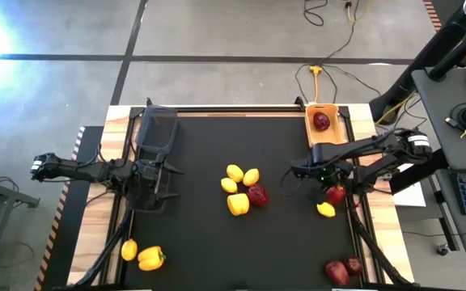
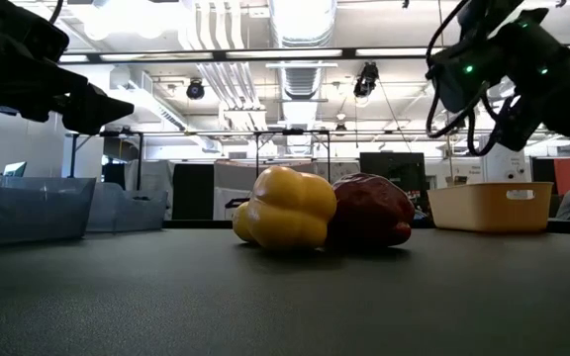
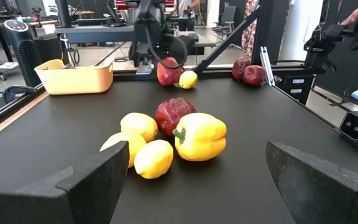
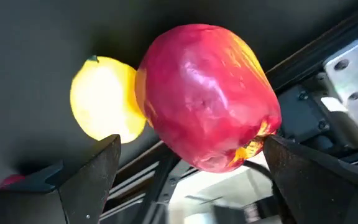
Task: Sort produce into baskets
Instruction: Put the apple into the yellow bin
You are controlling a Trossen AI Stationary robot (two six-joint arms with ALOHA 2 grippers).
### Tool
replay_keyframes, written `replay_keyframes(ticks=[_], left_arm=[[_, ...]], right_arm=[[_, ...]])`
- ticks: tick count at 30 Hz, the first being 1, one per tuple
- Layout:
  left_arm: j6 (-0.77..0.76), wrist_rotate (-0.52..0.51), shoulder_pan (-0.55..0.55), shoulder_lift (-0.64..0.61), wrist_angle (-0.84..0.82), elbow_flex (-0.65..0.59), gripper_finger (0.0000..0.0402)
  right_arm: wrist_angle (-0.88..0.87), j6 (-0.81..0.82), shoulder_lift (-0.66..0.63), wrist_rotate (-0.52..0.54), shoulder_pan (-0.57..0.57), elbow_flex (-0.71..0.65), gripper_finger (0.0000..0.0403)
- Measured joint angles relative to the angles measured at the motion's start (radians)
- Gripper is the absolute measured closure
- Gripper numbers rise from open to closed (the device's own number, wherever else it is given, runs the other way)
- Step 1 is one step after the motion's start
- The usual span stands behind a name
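Note:
My right gripper (image 1: 331, 187) is open above a reddish round fruit (image 4: 207, 93) that rests on the table by its right edge, with a lemon (image 4: 101, 102) against it. Its fingers stand on either side of the fruit, clear of it as far as I can see. My left gripper (image 3: 207, 186) is open and empty at the table's left, in front of the black basket (image 1: 156, 133), facing the middle pile: lemons (image 1: 235, 172), a yellow pepper (image 1: 238, 204) and a dark red pepper (image 1: 258, 194). The yellow-orange basket (image 1: 336, 133) at the far right holds one red fruit (image 1: 321, 121).
A lemon (image 1: 129, 250) and a yellow pepper (image 1: 151, 258) lie at the near left corner. Two red pieces (image 1: 342, 270) lie at the near right corner. The table's metal frame rail (image 4: 328, 118) runs close beside the red fruit under my right gripper.

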Motion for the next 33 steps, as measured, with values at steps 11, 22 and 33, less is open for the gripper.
replay_keyframes(ticks=[11,22,33], left_arm=[[0.0,0.0,0.0,0.0,0.0,0.0,0.0042],[0.0,0.0,0.0,0.0,0.0,0.0,0.0042],[0.0,0.0,0.0,0.0,0.0,0.0,0.0042]], right_arm=[[0.082,0.003,0.001,0.047,0.056,-0.011,0.0019],[0.086,0.119,0.0,0.04,0.056,-0.006,0.0019],[0.087,-0.096,0.0,0.074,0.048,-0.012,0.0019]])
